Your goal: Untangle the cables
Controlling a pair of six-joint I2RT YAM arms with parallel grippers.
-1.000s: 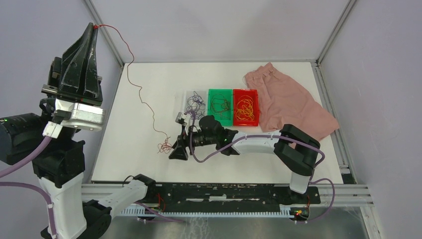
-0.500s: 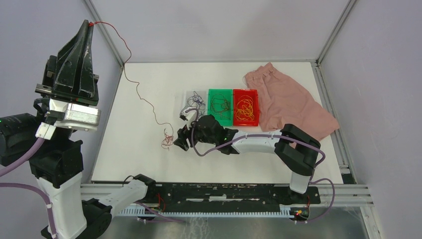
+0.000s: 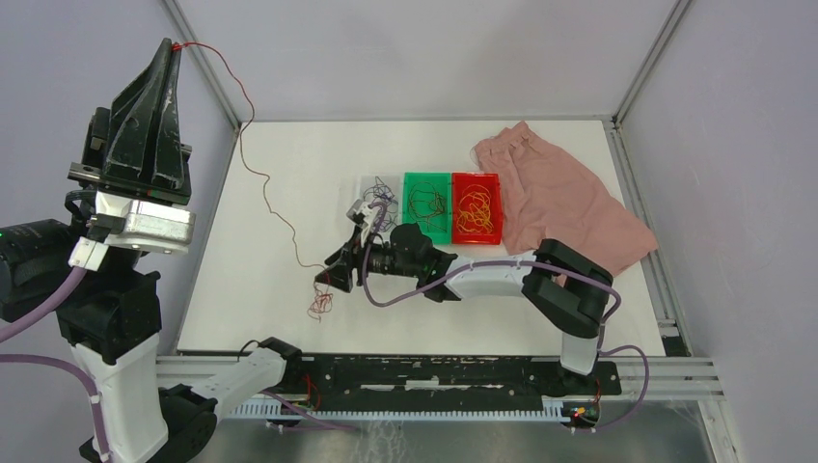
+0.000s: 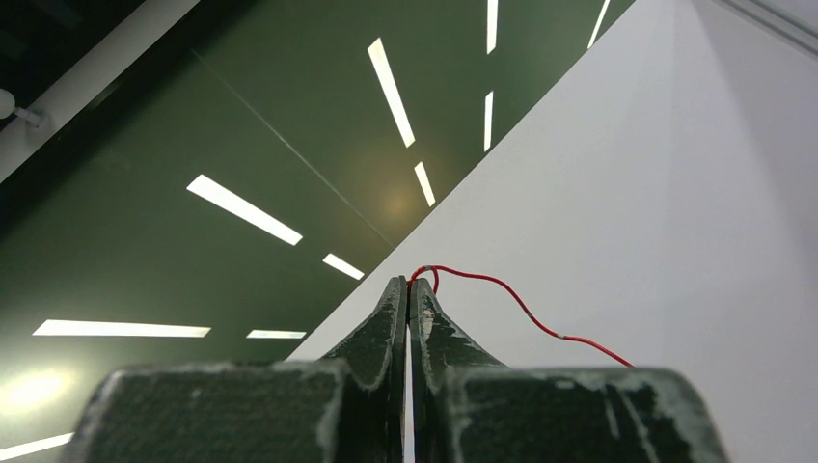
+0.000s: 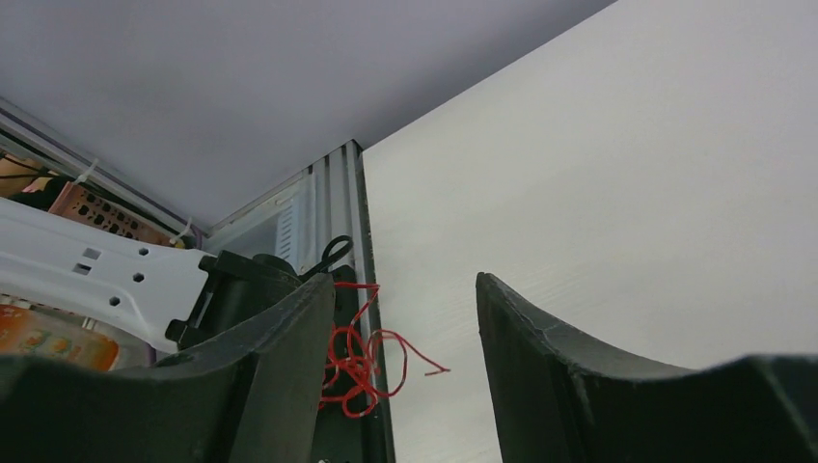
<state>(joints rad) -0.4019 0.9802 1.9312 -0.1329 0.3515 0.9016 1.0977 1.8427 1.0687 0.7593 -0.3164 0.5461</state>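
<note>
One red cable (image 3: 317,301) runs from a loose curl hanging above the white table up to my left gripper (image 3: 177,44), which is raised high at the left. In the left wrist view that gripper (image 4: 407,282) is shut on the cable's end, and the red cable (image 4: 521,311) trails off to the right. My right gripper (image 3: 333,274) is low over the table beside the curl. Its fingers (image 5: 275,367) stand open, with the red curl (image 5: 362,362) hanging close by the left one, not clamped. More cables lie in trays: purple (image 3: 377,201), dark (image 3: 425,204) and orange-yellow (image 3: 476,207).
A clear tray (image 3: 359,185), a green tray (image 3: 427,234) and a red tray (image 3: 479,236) stand side by side mid-table. A pink cloth (image 3: 564,203) lies at the back right. The metal frame rail (image 3: 434,368) runs along the near edge.
My right gripper swung left and turned over the red curl, its jaws narrowing slightly. The curl moved a little toward the near edge. The left gripper shifted slightly, then held still with the cable.
</note>
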